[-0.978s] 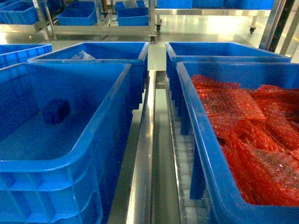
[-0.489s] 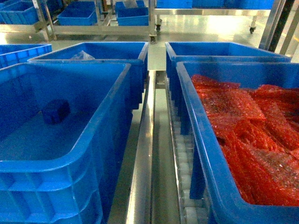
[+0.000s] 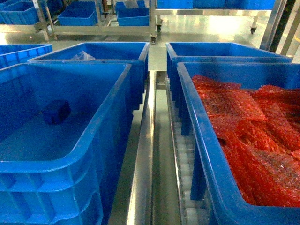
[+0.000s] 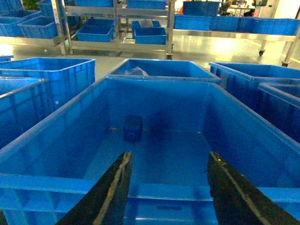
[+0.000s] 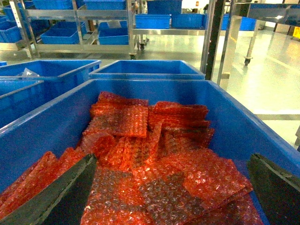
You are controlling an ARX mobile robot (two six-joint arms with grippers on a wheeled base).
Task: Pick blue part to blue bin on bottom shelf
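The blue part (image 3: 56, 111) is a small dark blue lump lying on the floor of the blue bin (image 3: 101, 136), the large front-left crate; it also shows as the blue part (image 4: 133, 127) near the bin's far wall (image 4: 159, 101). My left gripper (image 4: 169, 154) is open and empty above the bin's near rim, well short of the part. The bin stands on the bottom shelf, beside its steel rail (image 3: 143, 168) and white rollers (image 3: 187, 187). My right gripper (image 5: 172, 159) hangs open over the red bubble-wrap bags (image 5: 154, 154). Neither gripper shows in the head view.
The front-right crate (image 3: 206, 154) is filled with red bubble-wrap bags (image 3: 258, 140). Behind stand two more blue crates (image 3: 112, 54), (image 3: 220, 51), the left one holding a clear bag (image 3: 82, 56). Another crate (image 3: 21, 51) is at far left. Racks with blue crates (image 3: 133, 16) line the back.
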